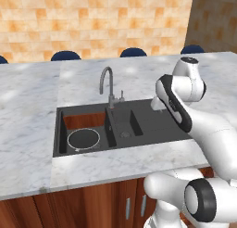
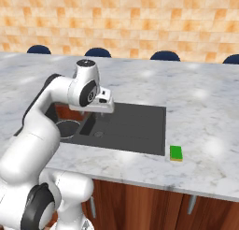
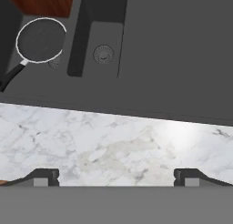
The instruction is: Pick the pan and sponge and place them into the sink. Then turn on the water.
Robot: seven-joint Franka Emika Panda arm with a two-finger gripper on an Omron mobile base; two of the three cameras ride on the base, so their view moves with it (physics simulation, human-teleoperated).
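The pan lies flat in the larger basin of the dark sink, its handle pointing toward the front. On the marble counter just right of the sink's drainboard sits the green sponge. My gripper hangs open above the counter's front strip, in front of the smaller basin and drainboard, with nothing between its fingers. Behind the basins the grey gooseneck faucet stands with no water running.
White marble counter surrounds the sink on all sides. Dark blue chair backs line its far edge before a tan tiled wall. Wooden cabinet doors run below the front edge.
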